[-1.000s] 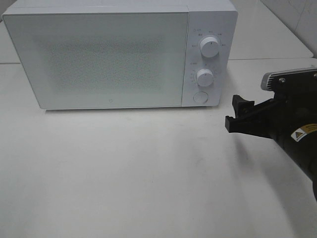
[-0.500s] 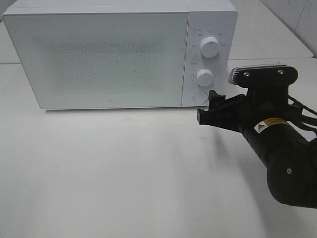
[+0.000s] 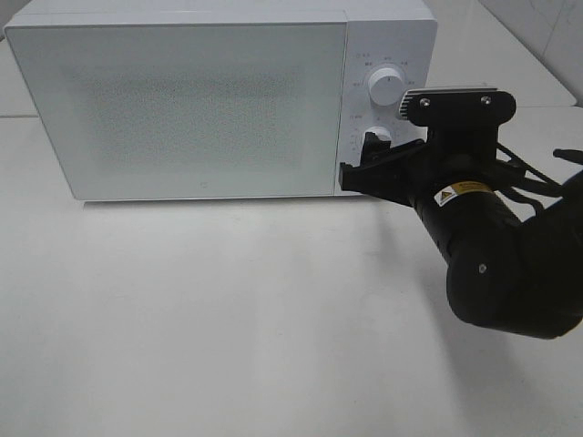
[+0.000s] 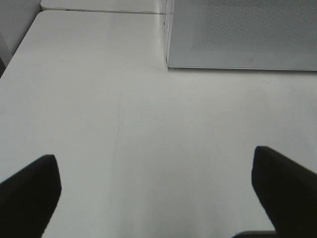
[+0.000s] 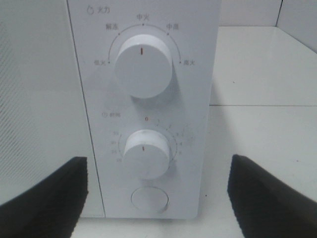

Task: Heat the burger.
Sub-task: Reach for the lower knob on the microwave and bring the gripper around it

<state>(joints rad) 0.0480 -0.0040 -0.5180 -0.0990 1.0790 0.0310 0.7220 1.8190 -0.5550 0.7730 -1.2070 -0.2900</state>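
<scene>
Your microwave (image 3: 182, 100) stands at the far side of the table (image 3: 228, 309), its control panel (image 3: 364, 36) on the right. There the upper knob (image 5: 143, 64) sits above the lower knob (image 5: 146, 153), with the button (image 5: 149, 199) lowest. Your right gripper (image 3: 358, 162) is just before the lower knob.

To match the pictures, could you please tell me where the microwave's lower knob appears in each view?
Exterior high: lower knob, right of centre, partly behind the right end effector.
Left wrist: not in it.
Right wrist, below the upper knob.
Shared landmark: microwave door.
</scene>
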